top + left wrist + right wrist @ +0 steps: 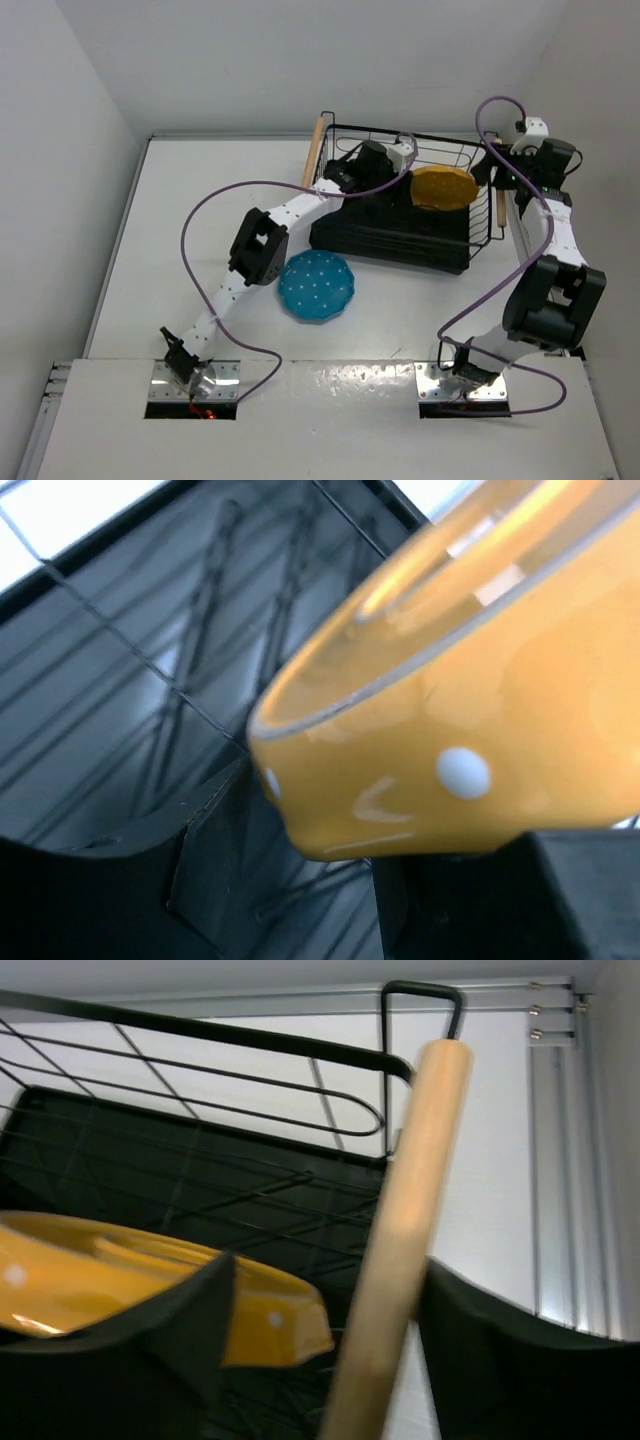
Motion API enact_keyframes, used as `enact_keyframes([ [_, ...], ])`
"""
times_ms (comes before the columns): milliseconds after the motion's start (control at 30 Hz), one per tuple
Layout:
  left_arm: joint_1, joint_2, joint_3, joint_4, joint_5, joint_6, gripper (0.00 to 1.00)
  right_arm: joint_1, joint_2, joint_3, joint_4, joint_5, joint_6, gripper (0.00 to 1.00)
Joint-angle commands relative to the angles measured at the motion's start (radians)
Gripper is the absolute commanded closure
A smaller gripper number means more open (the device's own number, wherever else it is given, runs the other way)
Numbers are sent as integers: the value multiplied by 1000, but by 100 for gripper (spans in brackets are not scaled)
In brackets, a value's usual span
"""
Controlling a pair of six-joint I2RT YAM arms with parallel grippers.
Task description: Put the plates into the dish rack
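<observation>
Yellow plate (443, 187): you find it inside the rack (400, 245), toward the right end.
Teal plate (316, 285): lies flat on the table (180, 220), just in front of the rack.
Left gripper (398, 163): sits at the yellow plate's rim; you cannot tell whether it pinches the plate.
Right gripper (328, 1265): fingers are spread, with the rack's right wooden handle (400, 1220) between them.
</observation>
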Motion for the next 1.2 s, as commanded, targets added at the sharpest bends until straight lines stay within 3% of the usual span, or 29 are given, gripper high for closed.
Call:
enact_keyframes([
  [0, -5, 11, 39, 39, -14, -16, 47, 47, -159, -73, 28, -260, -20, 40],
  [33, -5, 11, 39, 39, -14, -16, 47, 47, -172, -113, 54, -257, 18, 52],
  [133, -5, 11, 39, 39, -14, -7, 47, 47, -235, -187, 161, -301, 65, 69],
  [200, -5, 11, 39, 39, -23, -7, 47, 48, -261, -240, 213, -344, 113, 74],
  [267, -5, 11, 39, 39, -23, -7, 47, 59, -265, -266, 233, -434, 124, 74],
  [433, -5, 11, 39, 30, -23, 3, 47, 71, -268, -261, 264, -416, 154, 74],
  [567, -5, 11, 39, 30, -23, 3, 47, 73, -216, -204, 240, -329, 151, 69],
  [700, -5, 11, 39, 30, -23, 12, 47, 73, -120, -103, 106, -243, 128, 64],
  [833, -5, 11, 48, 21, -33, 21, 42, 73, -32, -43, 103, -206, 132, 61],
  [967, 15, 11, 57, 21, -43, 21, 42, 74, 66, 29, 118, -194, 143, 75],
  [1167, 33, 2, 67, 21, -79, 39, 41, 88, 167, 112, 163, -281, 112, 76],
])
